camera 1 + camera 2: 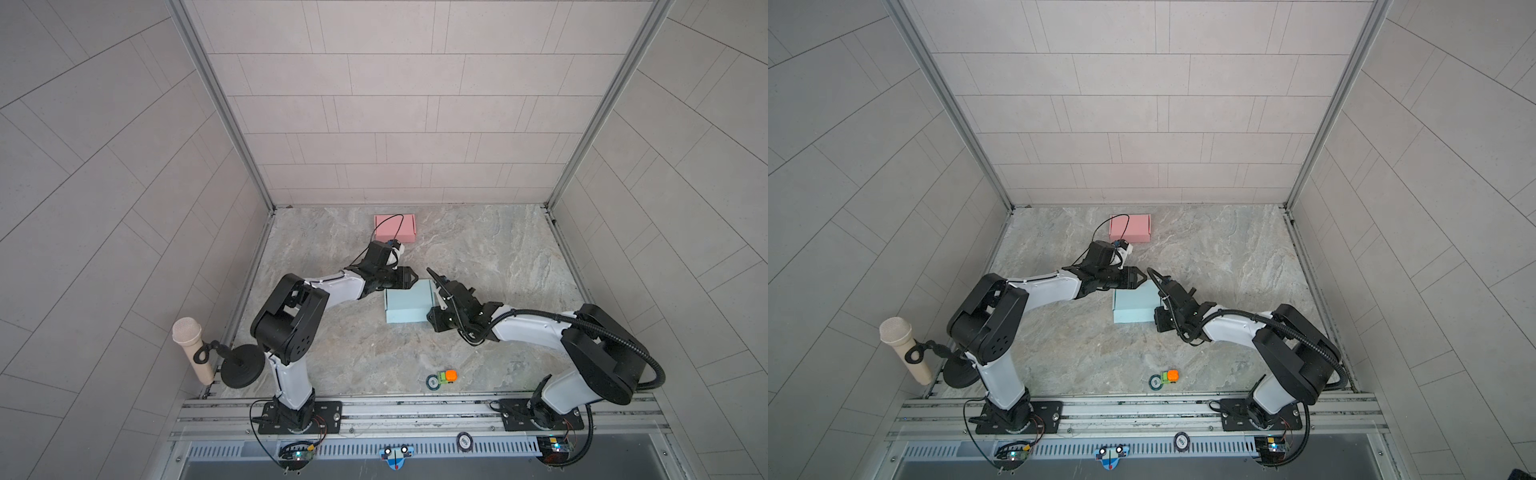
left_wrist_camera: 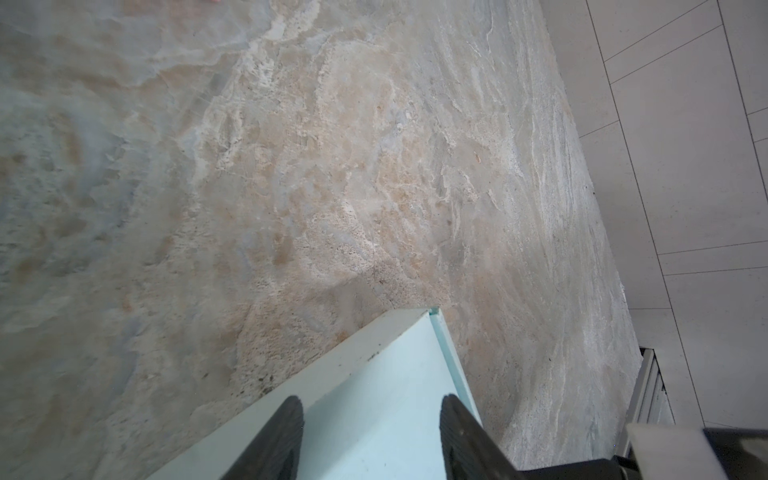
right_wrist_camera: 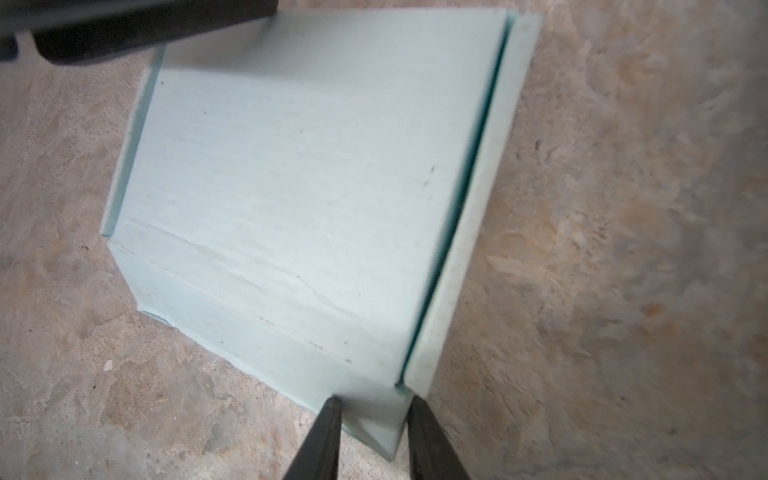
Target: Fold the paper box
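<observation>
Pale-blue paper box (image 1: 405, 307), lid down, centre frame. Right gripper (image 3: 374, 405) parted, straddling a right-hand corner, likely to press it in. Left gripper (image 2: 370, 411) parted over the lid, probably steadying. Pink box (image 1: 395, 226) beyond.

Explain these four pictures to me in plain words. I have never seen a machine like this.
Two robot arms stand at a marble table. Two pictures look down from overhead; the other two come from a camera on each wrist. Each arm ends in a two-finger clamp: the left end effector hangs open over a pale blue paper box, while the right end effector has its fingers around the box's front right corner. A pink box lies farther back, a small orange-and-green object near the front, a microphone at the left edge.
</observation>
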`<action>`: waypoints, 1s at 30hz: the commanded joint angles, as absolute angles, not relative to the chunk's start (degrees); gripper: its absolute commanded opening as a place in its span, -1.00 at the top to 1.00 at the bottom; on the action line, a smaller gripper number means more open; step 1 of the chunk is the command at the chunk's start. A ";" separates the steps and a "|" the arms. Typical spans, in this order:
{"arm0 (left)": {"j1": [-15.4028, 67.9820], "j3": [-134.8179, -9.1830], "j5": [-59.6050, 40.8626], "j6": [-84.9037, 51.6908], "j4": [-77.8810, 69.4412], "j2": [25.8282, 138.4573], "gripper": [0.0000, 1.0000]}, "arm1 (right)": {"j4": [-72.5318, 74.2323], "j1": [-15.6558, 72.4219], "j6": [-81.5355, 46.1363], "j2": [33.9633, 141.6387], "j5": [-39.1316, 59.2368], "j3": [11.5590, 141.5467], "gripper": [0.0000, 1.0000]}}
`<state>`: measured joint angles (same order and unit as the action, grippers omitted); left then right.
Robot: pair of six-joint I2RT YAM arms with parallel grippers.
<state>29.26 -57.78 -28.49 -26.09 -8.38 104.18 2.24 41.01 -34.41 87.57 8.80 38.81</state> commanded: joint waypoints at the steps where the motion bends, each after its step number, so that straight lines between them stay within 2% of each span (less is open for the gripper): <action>1: 29.16 -56.24 -28.13 -26.12 -7.38 106.00 -0.13 | 1.41 40.49 -33.80 89.19 7.47 40.01 0.44; 22: 29.18 -56.16 -28.35 -26.01 -7.65 106.63 -0.11 | 0.86 38.45 -32.69 90.70 6.18 40.66 0.53; 27: 27.29 -55.94 -28.26 -25.93 -7.77 106.58 -0.11 | 0.22 38.06 -32.30 89.53 5.36 39.86 0.41; 30: 27.13 -55.90 -28.30 -26.09 -8.08 106.62 -0.10 | 0.19 38.06 -32.07 88.86 4.49 39.55 0.49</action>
<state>27.59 -57.23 -27.88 -26.06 -10.46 105.14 1.45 38.37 -32.36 89.67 7.29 40.25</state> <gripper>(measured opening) 0.551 0.262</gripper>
